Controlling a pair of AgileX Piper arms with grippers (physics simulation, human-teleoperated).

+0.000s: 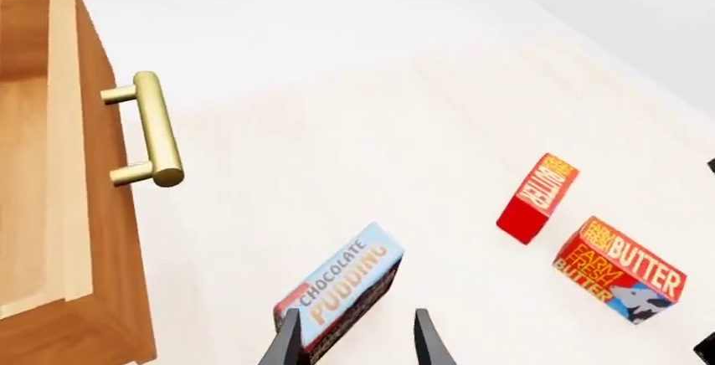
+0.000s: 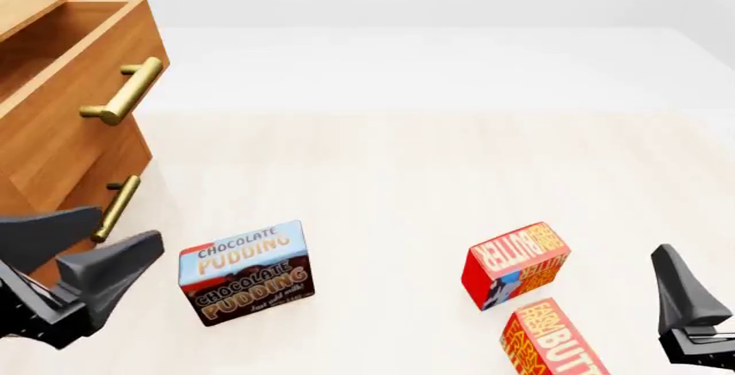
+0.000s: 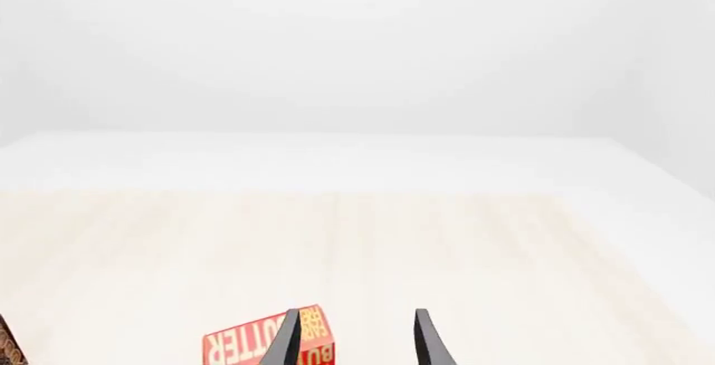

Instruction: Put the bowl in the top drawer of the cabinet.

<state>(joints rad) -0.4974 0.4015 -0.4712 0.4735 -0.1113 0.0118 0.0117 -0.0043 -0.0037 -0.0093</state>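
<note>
The bowl is out of view in all three views. The cabinet (image 2: 52,169) stands at the far left, with its top drawer (image 2: 98,65) pulled out and open; the brass handle (image 2: 122,91) faces the table. In the left wrist view the top drawer (image 1: 95,214) shows a bare wooden inside where visible. My left gripper (image 2: 129,225) hangs open and holds nothing, in front of the cabinet's lower drawer and left of the pudding box. My right gripper (image 3: 357,340) is open and holds nothing at the near right; one of its fingers (image 2: 683,293) shows in the front view.
A chocolate pudding box (image 2: 243,272) stands just right of my left gripper. Two red butter boxes (image 2: 517,263) (image 2: 553,341) lie near my right gripper. The lower drawer's handle (image 2: 119,207) sticks out close to my left fingers.
</note>
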